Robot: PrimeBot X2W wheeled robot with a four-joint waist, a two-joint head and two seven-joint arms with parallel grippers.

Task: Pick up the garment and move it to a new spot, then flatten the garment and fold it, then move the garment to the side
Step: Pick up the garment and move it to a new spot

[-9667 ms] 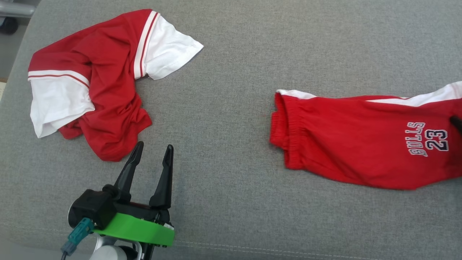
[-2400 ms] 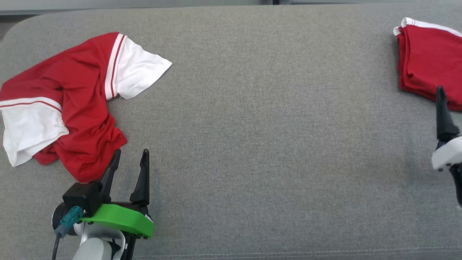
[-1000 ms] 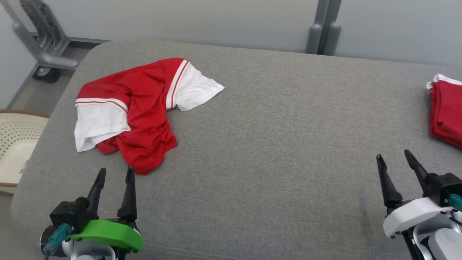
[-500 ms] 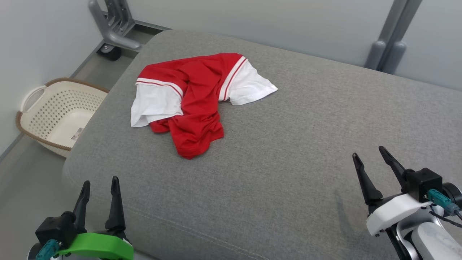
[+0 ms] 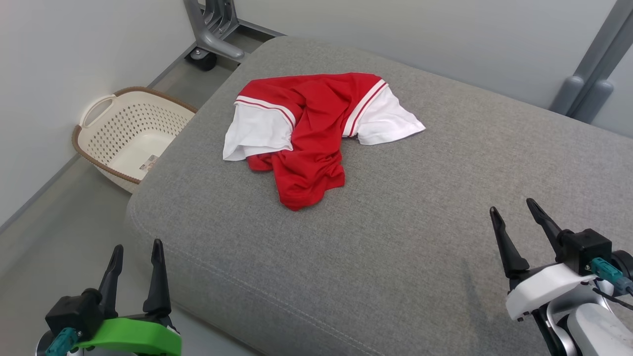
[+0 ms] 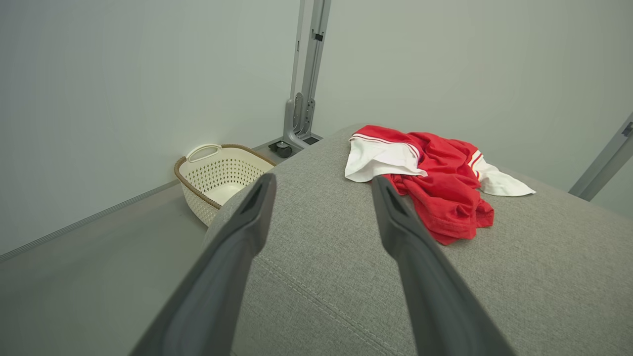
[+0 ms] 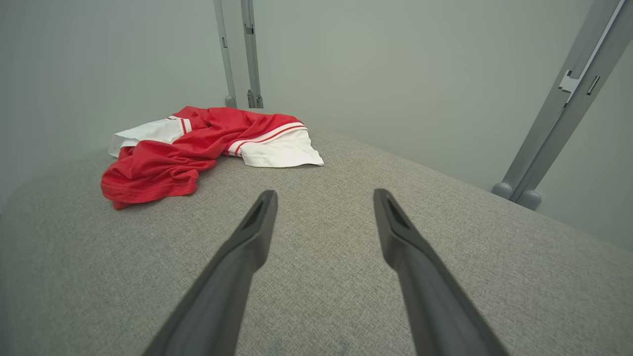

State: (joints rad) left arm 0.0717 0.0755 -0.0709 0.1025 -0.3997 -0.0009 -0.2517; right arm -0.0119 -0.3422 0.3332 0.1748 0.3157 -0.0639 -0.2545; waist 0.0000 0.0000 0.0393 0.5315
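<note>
In the head view, a cream basket (image 5: 111, 129) sits on the floor (image 5: 59, 212) at ten o'clock, beside the grey cushion's (image 5: 395, 222) corner. The left end effector (image 5: 137, 245) hangs at seven o'clock, off the cushion's edge, fingers spread and empty. The crumpled red-and-white garment (image 5: 316, 133) lies on the cushion toward twelve o'clock. The right end effector (image 5: 512, 205), at four o'clock, is likewise spread wide, holding nothing.

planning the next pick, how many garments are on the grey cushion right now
1. A crumpled red and white shirt lies on the far left part of the grey cushion. The cushion runs past the head view's right edge, so another may be hidden.
</note>
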